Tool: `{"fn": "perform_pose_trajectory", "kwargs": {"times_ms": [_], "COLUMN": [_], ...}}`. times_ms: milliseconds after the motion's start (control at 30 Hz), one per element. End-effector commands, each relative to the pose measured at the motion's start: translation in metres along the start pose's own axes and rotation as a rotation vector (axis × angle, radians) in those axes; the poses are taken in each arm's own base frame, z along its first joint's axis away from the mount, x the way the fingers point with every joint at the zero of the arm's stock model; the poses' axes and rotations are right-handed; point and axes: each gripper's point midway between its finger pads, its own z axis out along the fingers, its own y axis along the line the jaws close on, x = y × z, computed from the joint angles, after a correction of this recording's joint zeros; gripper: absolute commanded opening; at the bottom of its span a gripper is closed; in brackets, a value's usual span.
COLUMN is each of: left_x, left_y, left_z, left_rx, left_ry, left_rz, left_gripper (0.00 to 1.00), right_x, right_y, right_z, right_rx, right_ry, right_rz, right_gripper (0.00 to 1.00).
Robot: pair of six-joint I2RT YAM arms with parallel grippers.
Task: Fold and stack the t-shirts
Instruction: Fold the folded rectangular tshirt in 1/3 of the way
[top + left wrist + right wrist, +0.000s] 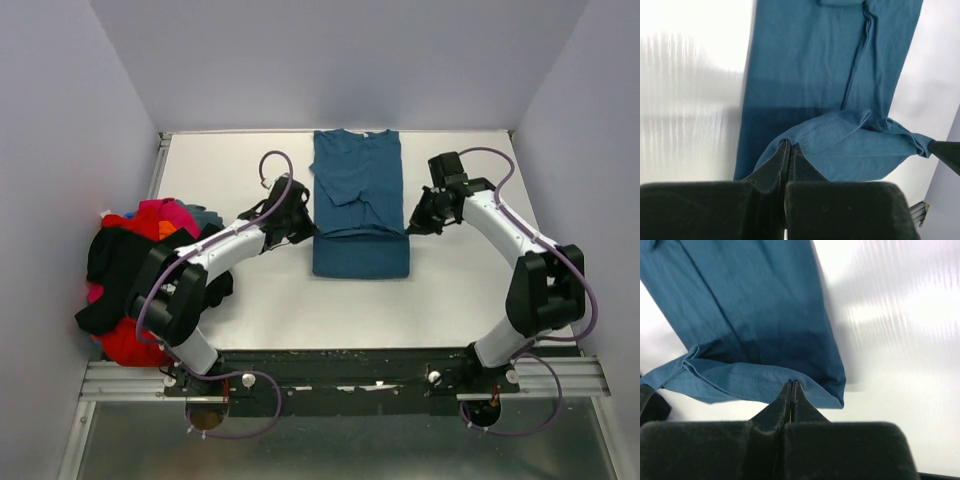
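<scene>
At the near left of the white desk (460,300), a loose pile of t-shirts (135,270) in red, magenta, orange and black lies heaped and partly hanging over the desk's left edge. None of them is folded yet.

Further in, at mid-desk, the 2 tools face each other across 1 shirt. The left tool (790,148) has its fingers pressed together, pinching a doubled edge of cloth. The right tool (791,385) is likewise pressed together, pinching a stitched hem.

Both grip the teal-blue t-shirt (358,185), which lies lengthwise at the centre of the desk, collar toward the far edge and sides already turned in to a narrow rectangle. The held edge spans from tool to tool as a fairly straight, taut band, raised above the flat cloth and casting a dark shadow on it. The left tool sits at the shirt's left border, the right tool at its right border, about midway along its length.

The shirt looks light, thin and very limp, so it should droop wherever unsupported and wrinkle easily. It is judged best held at the 2 corners of the hem, where the stitching gives a firmer grip, and kept evenly taut between the tools so the fold lands square.
</scene>
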Motion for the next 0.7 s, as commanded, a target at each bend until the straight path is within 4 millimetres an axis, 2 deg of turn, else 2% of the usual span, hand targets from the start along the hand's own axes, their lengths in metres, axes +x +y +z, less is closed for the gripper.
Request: {"fn": "perform_pose_trajectory", "kwargs": {"times_ms": [0,67,200,467,667], "left_x": [-0.029,-0.035,-0.044,-0.066,-0.078], "left_y": [-0.013,-0.005,-0.004,-0.003,-0.007], "left_z": [0.022,0.034,0.051,0.059,0.073], "left_rx": [-0.003,-0.049,-0.071,-0.096,-0.081], "left_ry": [-0.044,-0.050,-0.039,-0.080,-0.083], "left_rz": [0.041,0.054,0.072,0.067,0.065], "left_gripper": [0.00,0.00,0.00,0.00,0.00], "right_x": [-0.036,-0.041,-0.053,-0.084,-0.094], "right_y": [0.007,0.011,0.010,0.019,0.019], "right_z": [0.020,0.032,0.050,0.058,0.070], "right_rx": [0.023,0.027,0.050,0.051,0.051], "right_ry": [-0.035,-0.012,0.010,-0.014,0.001], "right_rz": [0.001,0.004,0.017,0.014,0.036], "right_gripper": [0.01,0.01,0.01,0.01,0.01]}}
